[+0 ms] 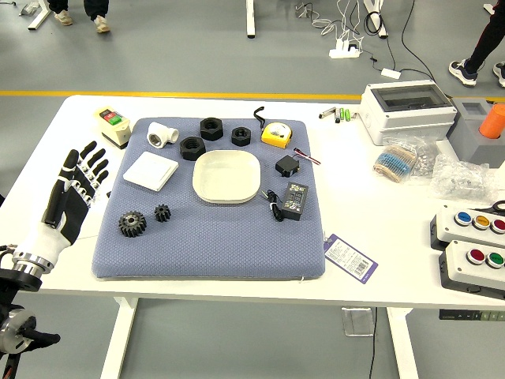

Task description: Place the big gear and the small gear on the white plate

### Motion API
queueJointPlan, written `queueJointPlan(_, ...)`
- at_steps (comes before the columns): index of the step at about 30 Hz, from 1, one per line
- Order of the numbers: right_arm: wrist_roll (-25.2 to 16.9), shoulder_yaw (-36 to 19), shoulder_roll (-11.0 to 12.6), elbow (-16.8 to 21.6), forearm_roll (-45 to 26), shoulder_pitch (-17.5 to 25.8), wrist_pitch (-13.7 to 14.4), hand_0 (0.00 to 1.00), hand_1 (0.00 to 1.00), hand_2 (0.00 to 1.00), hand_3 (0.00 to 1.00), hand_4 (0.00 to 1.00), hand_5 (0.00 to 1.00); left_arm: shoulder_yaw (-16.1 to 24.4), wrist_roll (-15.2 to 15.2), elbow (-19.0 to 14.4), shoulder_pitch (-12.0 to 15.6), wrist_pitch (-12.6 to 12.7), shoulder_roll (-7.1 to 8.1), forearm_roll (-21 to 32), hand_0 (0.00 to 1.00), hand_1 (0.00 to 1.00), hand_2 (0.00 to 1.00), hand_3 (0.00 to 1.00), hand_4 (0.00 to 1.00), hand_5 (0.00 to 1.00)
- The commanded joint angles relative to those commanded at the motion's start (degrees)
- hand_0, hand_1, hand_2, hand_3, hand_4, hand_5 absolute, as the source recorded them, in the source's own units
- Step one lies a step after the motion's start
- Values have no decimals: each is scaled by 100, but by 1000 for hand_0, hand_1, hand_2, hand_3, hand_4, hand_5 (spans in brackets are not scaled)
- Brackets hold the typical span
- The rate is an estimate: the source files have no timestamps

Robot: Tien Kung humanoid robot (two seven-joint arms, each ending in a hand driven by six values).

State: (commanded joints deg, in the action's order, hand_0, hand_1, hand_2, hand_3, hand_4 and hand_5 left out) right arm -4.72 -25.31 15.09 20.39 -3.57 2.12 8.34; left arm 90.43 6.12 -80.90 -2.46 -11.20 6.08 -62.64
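The left hand (pixel 81 180) is held over the table's left side, left of the blue mat, its fingers spread and holding nothing. Two black gears lie on the mat's left front part: the big gear (pixel 132 223) and, just right of and slightly behind it, the small gear (pixel 162 212). Farther right, near the mat's middle, lies the white plate (pixel 226 177), with nothing on it. The right hand is out of view.
Around the plate on the blue mat (pixel 213 253) are black nuts (pixel 192 148), a white box (pixel 151 171), a pipe fitting (pixel 162 135), a tape measure (pixel 276 135) and a black adapter (pixel 294 201). Button boxes (pixel 473 265) stand at the right. People's legs show beyond the table.
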Motion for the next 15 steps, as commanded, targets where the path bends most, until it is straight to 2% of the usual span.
queueJointPlan(15,3,-105,-19,-5,20,3,-8,738,743,770,643,921,759,-91,15,27,-109,-15,118,-124,986,998,998,998,976,869)
